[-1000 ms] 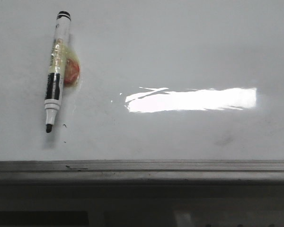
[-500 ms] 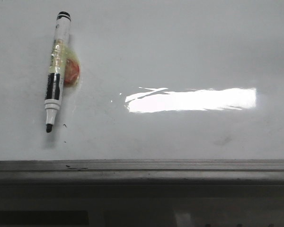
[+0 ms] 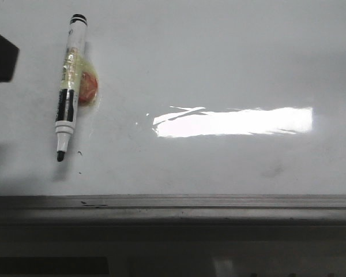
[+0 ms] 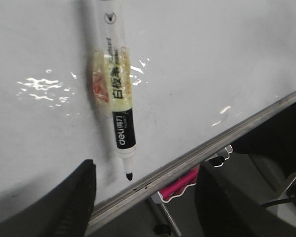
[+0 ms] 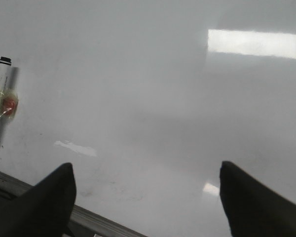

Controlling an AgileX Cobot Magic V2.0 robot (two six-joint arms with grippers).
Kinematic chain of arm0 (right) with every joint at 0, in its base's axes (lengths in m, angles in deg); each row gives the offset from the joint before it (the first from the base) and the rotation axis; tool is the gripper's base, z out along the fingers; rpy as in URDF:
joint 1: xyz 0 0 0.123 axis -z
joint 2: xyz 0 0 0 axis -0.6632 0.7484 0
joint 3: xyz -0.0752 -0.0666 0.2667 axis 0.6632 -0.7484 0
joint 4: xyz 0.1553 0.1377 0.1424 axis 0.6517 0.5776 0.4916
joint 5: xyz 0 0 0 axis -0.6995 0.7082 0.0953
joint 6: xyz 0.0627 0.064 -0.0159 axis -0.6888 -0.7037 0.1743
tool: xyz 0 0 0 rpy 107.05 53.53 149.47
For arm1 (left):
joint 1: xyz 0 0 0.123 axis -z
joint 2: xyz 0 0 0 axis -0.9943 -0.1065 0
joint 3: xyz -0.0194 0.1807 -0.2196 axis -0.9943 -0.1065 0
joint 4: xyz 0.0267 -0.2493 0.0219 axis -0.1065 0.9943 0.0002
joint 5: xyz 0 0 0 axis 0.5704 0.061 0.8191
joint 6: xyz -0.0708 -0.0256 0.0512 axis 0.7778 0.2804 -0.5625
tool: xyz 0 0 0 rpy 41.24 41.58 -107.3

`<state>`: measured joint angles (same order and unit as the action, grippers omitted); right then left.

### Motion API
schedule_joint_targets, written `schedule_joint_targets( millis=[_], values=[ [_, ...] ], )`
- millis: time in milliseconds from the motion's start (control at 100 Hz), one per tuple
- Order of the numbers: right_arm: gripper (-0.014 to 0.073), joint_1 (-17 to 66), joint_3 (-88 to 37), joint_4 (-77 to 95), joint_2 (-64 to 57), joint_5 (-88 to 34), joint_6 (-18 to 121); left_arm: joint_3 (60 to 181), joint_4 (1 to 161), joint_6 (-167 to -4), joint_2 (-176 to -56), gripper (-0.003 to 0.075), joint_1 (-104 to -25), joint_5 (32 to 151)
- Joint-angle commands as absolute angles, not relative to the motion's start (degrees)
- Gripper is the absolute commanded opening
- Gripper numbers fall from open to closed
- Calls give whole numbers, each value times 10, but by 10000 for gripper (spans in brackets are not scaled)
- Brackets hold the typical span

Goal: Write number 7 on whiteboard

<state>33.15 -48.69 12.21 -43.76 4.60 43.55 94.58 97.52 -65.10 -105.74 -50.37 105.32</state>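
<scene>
Marker lay uncapped on the whiteboard, no 7 drawn, both arms' jaws released.

I saw the marker [image 3: 68, 86] flat on the whiteboard [image 3: 219, 63] near its left edge, tip toward the grey bottom rim [image 3: 219, 203], a taped orange-yellow blob [image 3: 87, 88] touching its barrel. Only small black specks sat by the tip; no number 7 was visible on the board. Left gripper [image 4: 145, 197] hovered over the bottom rim just beside the marker tip, jaws spread and holding nothing. Right gripper [image 5: 147, 197] hung over bare board, well apart from the marker, jaws spread too. A glare patch [image 3: 233, 122] sat mid-board.
</scene>
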Motion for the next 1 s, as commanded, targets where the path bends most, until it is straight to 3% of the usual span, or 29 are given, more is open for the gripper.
schedule_joint_targets(
  millis=[0, 540, 700, 870, 990],
  values=[
    [542, 330, -468, 130, -426, 8, 441, 966, 1008, -651, -1082, 407, -477, 985],
    [542, 330, -468, 129, -426, 8, 441, 966, 1044, -651, -1202, 398, -440, 842],
    [542, 330, -468, 129, -426, 8, 441, 966, 1044, -651, -1225, 277, -440, 832],
    [542, 326, -468, 134, -426, 4, 454, 966, 1042, -651, -1233, -24, -440, 868],
    [542, 308, -468, 214, -419, 24, 567, 971, 1039, -710, -1216, -20, -430, 900]
  ],
)
